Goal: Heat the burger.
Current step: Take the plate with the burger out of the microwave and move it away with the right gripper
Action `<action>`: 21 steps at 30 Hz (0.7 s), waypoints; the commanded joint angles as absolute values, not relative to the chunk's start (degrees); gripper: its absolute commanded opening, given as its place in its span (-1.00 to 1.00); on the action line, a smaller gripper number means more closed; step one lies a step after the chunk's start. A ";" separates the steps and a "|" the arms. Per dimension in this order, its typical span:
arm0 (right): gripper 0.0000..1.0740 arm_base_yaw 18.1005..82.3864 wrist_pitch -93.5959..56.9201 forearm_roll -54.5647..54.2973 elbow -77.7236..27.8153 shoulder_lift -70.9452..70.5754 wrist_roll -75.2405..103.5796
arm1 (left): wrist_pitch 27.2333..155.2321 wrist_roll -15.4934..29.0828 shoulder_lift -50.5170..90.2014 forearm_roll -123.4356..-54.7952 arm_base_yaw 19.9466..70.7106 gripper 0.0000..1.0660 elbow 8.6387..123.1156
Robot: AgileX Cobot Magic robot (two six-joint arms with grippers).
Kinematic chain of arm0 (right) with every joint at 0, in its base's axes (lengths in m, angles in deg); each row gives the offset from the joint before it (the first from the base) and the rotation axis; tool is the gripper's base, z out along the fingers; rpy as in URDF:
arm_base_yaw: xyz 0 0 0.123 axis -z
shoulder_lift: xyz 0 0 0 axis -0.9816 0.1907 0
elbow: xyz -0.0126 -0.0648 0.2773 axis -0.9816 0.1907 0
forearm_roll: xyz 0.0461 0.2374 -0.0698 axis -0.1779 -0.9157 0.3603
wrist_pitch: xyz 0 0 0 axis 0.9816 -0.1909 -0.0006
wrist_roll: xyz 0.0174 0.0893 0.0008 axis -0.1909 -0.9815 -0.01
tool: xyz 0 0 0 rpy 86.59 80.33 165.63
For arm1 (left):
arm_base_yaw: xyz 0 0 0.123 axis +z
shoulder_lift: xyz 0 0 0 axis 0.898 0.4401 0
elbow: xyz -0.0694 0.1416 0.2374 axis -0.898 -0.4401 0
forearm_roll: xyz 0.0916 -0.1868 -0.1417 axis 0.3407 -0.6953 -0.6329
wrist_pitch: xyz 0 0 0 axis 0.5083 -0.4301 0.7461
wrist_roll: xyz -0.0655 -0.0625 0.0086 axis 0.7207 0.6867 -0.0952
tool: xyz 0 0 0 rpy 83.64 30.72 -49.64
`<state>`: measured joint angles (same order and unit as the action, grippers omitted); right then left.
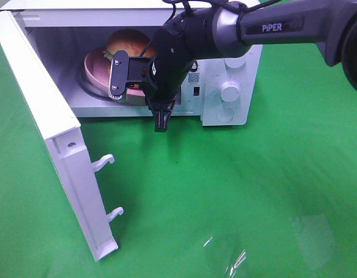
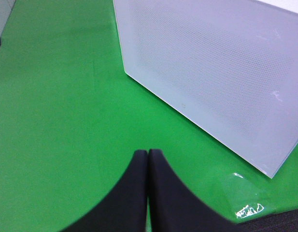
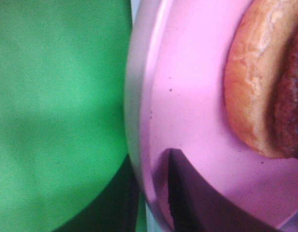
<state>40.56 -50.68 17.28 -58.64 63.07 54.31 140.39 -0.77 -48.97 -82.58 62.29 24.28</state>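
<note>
A white microwave (image 1: 224, 87) stands on the green surface (image 1: 224, 197) with its door (image 1: 51, 133) swung wide open to the left. Inside the cavity sits a pink plate (image 1: 92, 72), and the burger (image 1: 129, 41) rests on it, its golden bun showing above the rim. The right arm reaches in from the upper right and ends at the microwave's opening; the right tool (image 3: 153, 203) is clamped on the near rim of the plate, one finger above the rim and one below, as the right wrist view shows. In that view the bun and dark patty of the burger lie just beyond the tool, not touching it.

The left tool (image 2: 148, 159) is clenched on nothing, its two dark fingers pressed together above the bare surface, near the outer face of the open door, which fills the upper part of the left wrist view
</note>
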 commanded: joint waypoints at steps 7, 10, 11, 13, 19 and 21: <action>-1.00 39.59 -54.06 18.26 -58.19 61.87 54.25 | 139.76 -0.54 -49.43 -82.81 62.52 -1.00 24.17; -1.00 38.84 -54.81 18.26 -58.19 60.95 54.71 | 139.76 -0.54 -49.43 -82.81 62.52 -1.00 24.17; -1.00 38.84 -54.81 18.26 -58.19 60.95 54.71 | 139.76 -0.54 -49.43 -82.81 62.52 -1.00 24.17; -1.00 38.84 -54.86 18.26 -58.19 60.66 54.88 | 139.76 -0.54 -49.43 -82.81 62.52 -1.00 24.17; -1.00 38.78 -57.04 17.46 -58.13 57.11 57.86 | 139.76 -0.54 -49.43 -82.81 62.52 -1.00 24.17; -1.00 38.78 -57.27 17.00 -57.84 56.25 58.89 | 139.76 -0.54 -49.43 -82.81 62.52 -1.00 24.17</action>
